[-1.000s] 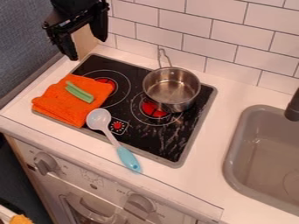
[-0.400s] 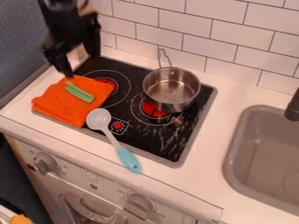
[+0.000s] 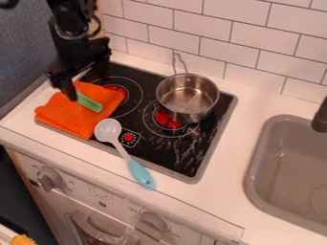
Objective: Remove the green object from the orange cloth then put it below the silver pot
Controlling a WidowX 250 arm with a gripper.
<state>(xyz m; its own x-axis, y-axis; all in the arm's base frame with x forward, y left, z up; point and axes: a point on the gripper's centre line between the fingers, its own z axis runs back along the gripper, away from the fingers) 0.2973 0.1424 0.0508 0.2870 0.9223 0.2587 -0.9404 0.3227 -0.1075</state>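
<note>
Camera view, hand [image 3: 87, 82] released, jaws apart over cloth [image 3: 70, 117], green object [image 3: 91, 104] on cloth; pot [image 3: 191, 116] upright on stove [image 3: 152, 154]; sink [image 3: 254, 170] at right

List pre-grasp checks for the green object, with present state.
1. Green object on the orange cloth: ok.
2. Gripper open, fingers apart: ok.
3. Green object lined up between both fingers: cannot tell; one fingertip overlaps its upper-left end in view.
4. Fingertip height relative to cloth: cannot tell from this angle.
5. Silver pot upright on the stove: ok.
6. Spoon off the green object: ok, it lies beside the cloth.
</note>
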